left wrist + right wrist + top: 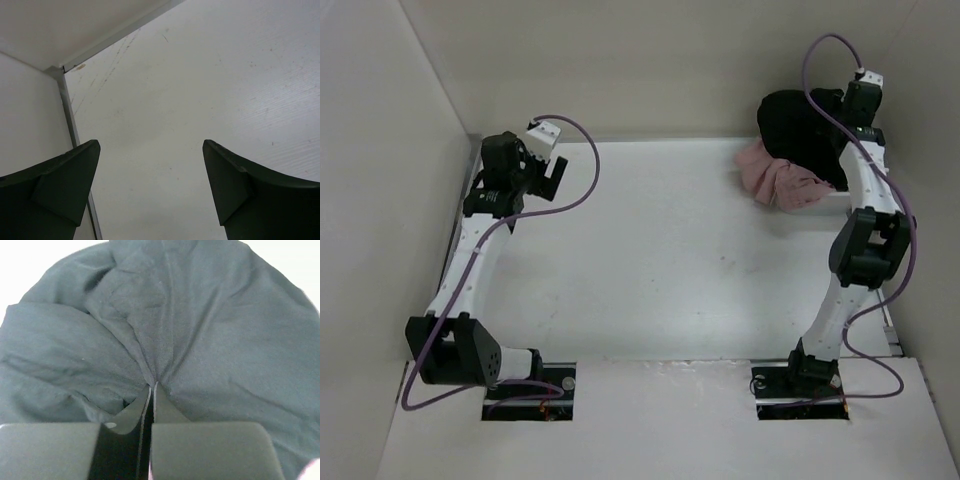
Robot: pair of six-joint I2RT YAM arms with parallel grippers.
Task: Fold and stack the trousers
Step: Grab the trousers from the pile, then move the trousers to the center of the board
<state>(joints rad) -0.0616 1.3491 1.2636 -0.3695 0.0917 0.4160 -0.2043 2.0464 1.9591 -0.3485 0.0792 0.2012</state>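
This looks like a robotics lab test cell. A bare white desk (650, 260) is boxed in by plain white panels (380, 200) on the left, far and right sides. A left arm (470, 262) and a right arm (850, 250), both white and black, are bolted at its near edge and trail purple cables (595, 160).

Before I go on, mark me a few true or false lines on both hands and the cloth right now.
1. The right hand is shut on the trousers. True.
2. The left hand grips a trouser leg. False: it is open over bare table and holds nothing.
3. A pink cloth lies beside the trousers. True.
4. The trousers lie folded flat in the middle of the table. False: they are bunched up at the far right corner.
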